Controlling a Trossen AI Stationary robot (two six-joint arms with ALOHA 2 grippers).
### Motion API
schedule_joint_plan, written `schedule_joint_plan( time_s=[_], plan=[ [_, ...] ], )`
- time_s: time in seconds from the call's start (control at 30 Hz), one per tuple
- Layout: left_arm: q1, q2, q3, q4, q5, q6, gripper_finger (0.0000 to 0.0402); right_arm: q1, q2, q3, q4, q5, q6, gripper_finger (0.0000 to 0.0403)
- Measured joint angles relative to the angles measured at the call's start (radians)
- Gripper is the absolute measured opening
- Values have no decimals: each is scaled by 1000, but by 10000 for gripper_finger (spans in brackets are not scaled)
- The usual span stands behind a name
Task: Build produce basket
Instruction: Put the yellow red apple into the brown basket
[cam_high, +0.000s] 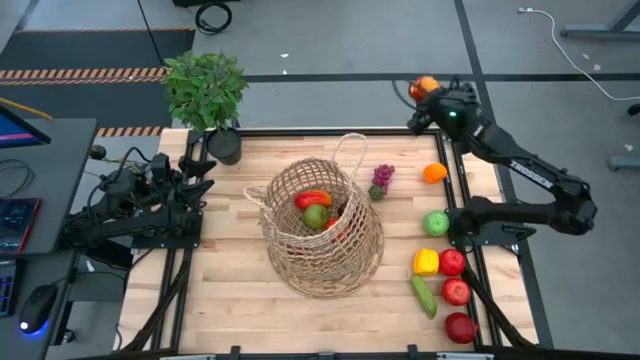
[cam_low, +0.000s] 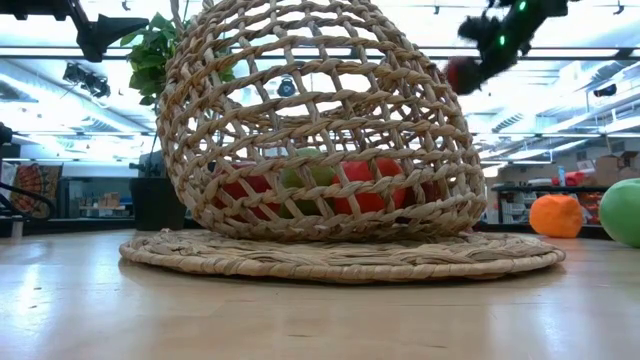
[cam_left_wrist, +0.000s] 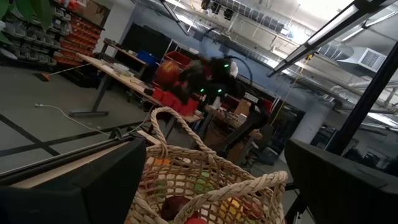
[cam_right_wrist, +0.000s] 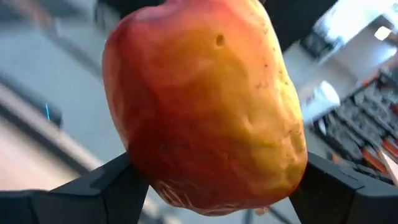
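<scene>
The tan wicker basket (cam_high: 322, 228) sits mid-table, slumped, with its mouth toward the far left. It holds a red pepper (cam_high: 313, 199), a green fruit (cam_high: 316, 216) and more red produce. My right gripper (cam_high: 428, 95) is high over the table's far right corner, shut on a red-and-yellow apple (cam_right_wrist: 205, 106), which also shows in the low view (cam_low: 458, 73). My left gripper (cam_high: 203, 166) waits open at the left edge, facing the basket (cam_left_wrist: 205, 186). Purple grapes (cam_high: 382, 180), an orange (cam_high: 434, 172) and a green apple (cam_high: 436, 222) lie to the right of the basket. My right gripper pinches the apple between its two fingers (cam_right_wrist: 109, 183), one on each opposite side of its lower part (cam_right_wrist: 146, 174). The apple is lifted clear, high above the table.
A yellow pepper (cam_high: 426, 262), a cucumber (cam_high: 423, 296) and three red apples (cam_high: 457, 291) lie near the right edge. A potted leafy plant (cam_high: 207, 95) stands at the far left corner. Bare table shows on the near left.
</scene>
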Motion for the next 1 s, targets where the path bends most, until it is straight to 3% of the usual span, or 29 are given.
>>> schedule_joint_plan(
  time_s=[0.4, 0.53, 0.7, 1.0],
  plan=[
    [0, 0, 0, 0, 0, 0, 390, 160, -153, 1, 474, -89, 1, 327],
    [0, 0, 0, 0, 0, 0, 390, 218, -171, 1, 602, -231, 66, 328],
    [0, 0, 0, 0, 0, 0, 390, 263, -162, 1, 760, -456, 299, 328],
    [0, 0, 0, 0, 0, 0, 390, 279, -80, 1, 956, -799, 939, 328]
  ],
)
